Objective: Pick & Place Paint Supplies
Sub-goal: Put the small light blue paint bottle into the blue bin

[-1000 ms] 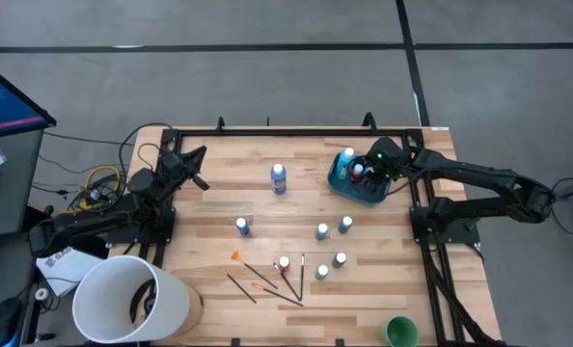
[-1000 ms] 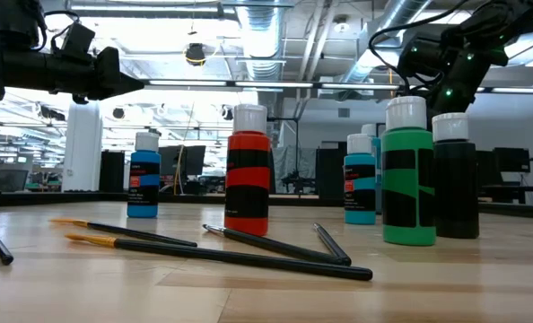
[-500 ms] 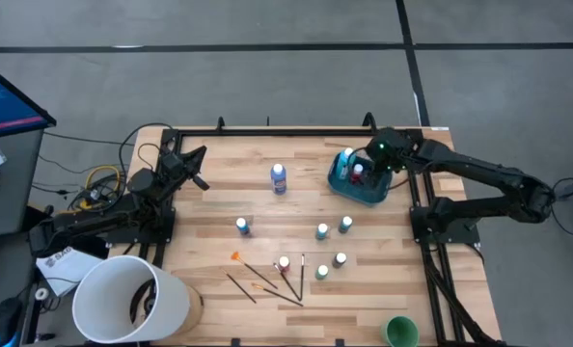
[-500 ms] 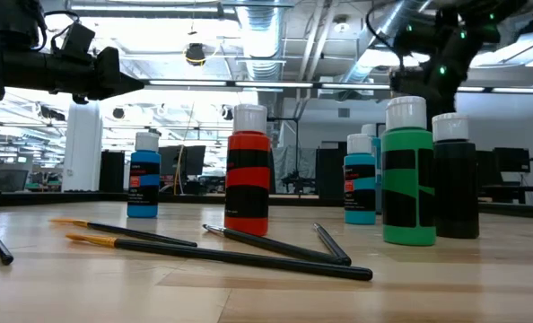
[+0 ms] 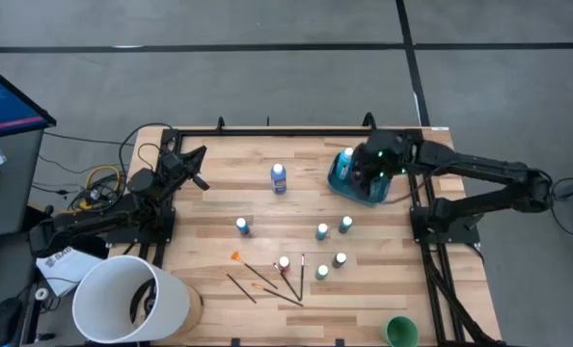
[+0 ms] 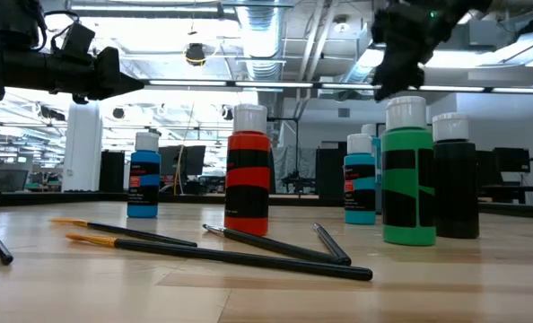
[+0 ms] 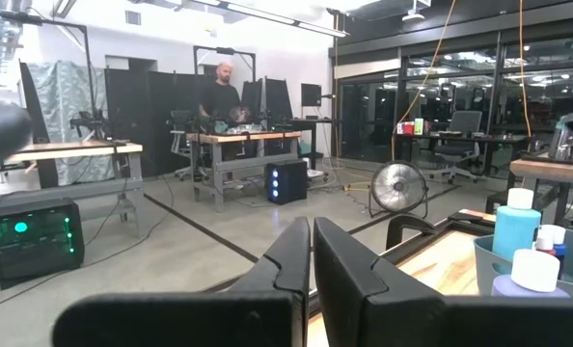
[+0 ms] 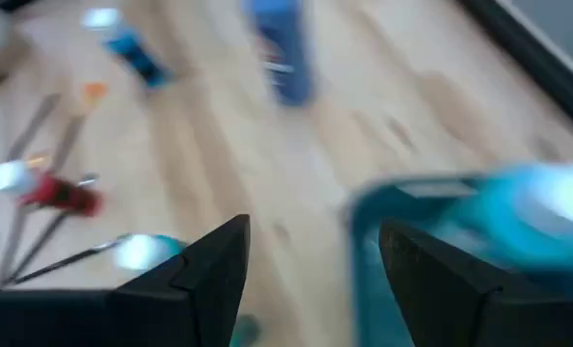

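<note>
The teal tub point(image 5: 362, 189) stands at the table's far right with bottles in it, one tall blue bottle point(image 5: 346, 157) showing at its left rim. My right gripper point(image 5: 367, 166) hangs open over the tub with nothing between its fingers point(image 8: 209, 280). Another tall blue bottle point(image 5: 278, 177) stands mid-table. Several small white-capped bottles point(image 5: 322, 231) stand nearer, among them red point(image 6: 248, 170), green point(image 6: 407, 175) and dark point(image 6: 454, 178). Thin brushes point(image 5: 267, 280) lie flat near the front edge. My left gripper point(image 7: 312, 258) waits shut, raised at the far left.
A big white bucket point(image 5: 132, 300) stands at the table's near left corner, and a small green cup point(image 5: 399, 333) at the near right. The table has a black frame rail point(image 5: 296, 130) along its far edge. Bare wood lies between the tub and the small bottles.
My right gripper has risen out of the tub and swung a little toward the table's left, tipping less steeply downward. The bottles in the tub stay where they were. The left arm has kept still.
</note>
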Controlling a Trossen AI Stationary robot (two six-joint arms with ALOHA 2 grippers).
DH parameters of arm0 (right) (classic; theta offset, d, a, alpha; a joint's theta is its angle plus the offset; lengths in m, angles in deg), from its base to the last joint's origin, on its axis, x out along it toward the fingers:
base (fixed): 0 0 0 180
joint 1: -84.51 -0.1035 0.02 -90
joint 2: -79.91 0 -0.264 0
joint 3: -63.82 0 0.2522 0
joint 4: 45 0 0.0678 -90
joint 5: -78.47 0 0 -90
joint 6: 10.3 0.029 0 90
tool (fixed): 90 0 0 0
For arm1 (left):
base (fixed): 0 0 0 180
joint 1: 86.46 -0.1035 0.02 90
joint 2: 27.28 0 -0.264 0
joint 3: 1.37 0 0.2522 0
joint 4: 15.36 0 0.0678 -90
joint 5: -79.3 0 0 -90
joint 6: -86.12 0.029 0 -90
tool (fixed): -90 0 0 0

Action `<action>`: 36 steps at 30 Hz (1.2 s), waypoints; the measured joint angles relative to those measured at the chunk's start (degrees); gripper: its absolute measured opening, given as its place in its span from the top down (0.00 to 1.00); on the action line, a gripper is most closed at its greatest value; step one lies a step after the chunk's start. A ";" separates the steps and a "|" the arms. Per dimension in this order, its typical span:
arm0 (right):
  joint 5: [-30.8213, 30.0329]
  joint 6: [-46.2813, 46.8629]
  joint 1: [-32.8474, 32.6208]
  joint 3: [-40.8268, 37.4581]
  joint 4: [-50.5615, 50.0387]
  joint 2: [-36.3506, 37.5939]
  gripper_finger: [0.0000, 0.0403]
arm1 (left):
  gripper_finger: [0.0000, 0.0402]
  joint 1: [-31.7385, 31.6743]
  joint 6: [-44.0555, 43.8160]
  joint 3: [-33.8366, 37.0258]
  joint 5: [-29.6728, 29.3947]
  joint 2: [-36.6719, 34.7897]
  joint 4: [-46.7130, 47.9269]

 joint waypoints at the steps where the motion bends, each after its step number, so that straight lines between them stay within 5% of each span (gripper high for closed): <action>1: 0.04 -0.02 -2.00 0.00 1.65 -0.80 0.44 | 0.98 -0.01 0.01 0.00 0.00 0.00 0.00; 12: -0.03 -2.12 -15.88 0.08 11.71 -13.22 0.39 | 0.98 -0.01 -0.01 0.01 0.00 0.02 0.00; 24: -0.67 -5.35 -20.41 12.60 -0.85 -26.66 0.38 | 0.98 0.01 0.00 -0.01 0.00 -0.01 0.00; 36: -2.40 -6.23 -19.95 16.52 -9.81 -35.35 0.38 | 0.98 -0.01 -0.01 -0.01 0.46 0.87 -0.37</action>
